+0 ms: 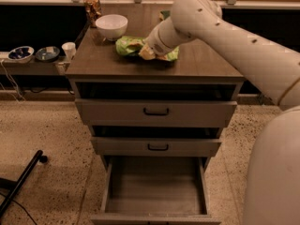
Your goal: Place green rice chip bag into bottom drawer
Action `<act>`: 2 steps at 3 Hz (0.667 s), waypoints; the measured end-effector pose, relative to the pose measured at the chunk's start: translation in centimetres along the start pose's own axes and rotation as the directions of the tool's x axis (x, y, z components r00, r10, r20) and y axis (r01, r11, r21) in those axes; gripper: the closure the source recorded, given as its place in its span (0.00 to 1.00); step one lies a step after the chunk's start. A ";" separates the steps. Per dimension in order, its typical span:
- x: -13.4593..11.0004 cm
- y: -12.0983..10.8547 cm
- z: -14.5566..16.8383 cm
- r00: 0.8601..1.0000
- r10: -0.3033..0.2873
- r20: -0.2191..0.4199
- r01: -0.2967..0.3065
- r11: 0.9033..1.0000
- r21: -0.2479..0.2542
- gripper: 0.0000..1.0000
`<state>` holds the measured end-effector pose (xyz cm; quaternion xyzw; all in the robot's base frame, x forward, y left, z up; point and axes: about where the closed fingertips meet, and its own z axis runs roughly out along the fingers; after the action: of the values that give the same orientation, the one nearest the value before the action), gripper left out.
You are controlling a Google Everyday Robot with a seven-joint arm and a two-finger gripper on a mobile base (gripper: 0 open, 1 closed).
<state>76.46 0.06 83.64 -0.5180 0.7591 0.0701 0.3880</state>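
The green rice chip bag (125, 45) lies crumpled on the brown cabinet top (98, 60), just right of a white bowl. My gripper (146, 53) comes in from the right on the white arm and sits down on the middle of the bag, hiding part of it. The bag's right end (171, 56) shows beyond the wrist. The bottom drawer (154, 209) is pulled far out below, and its grey floor is bare.
A white bowl (111, 26) and a brown can (92, 6) stand at the back left of the top. The two upper drawers (155, 111) (158, 147) stand slightly out. A low side shelf at the left holds small bowls (21, 54) and a cup (69, 49). A black pole (21, 184) lies on the floor. My white body (276, 172) fills the right.
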 end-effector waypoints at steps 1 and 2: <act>-0.1 0.0 -0.3 1.000 -0.001 0.007 0.001 1.000 0.000 1.00; 1.6 1.3 -1.8 0.994 -0.011 0.107 0.012 1.000 -0.006 1.00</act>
<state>74.16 -1.43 83.40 -0.5191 0.7341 0.0978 0.4268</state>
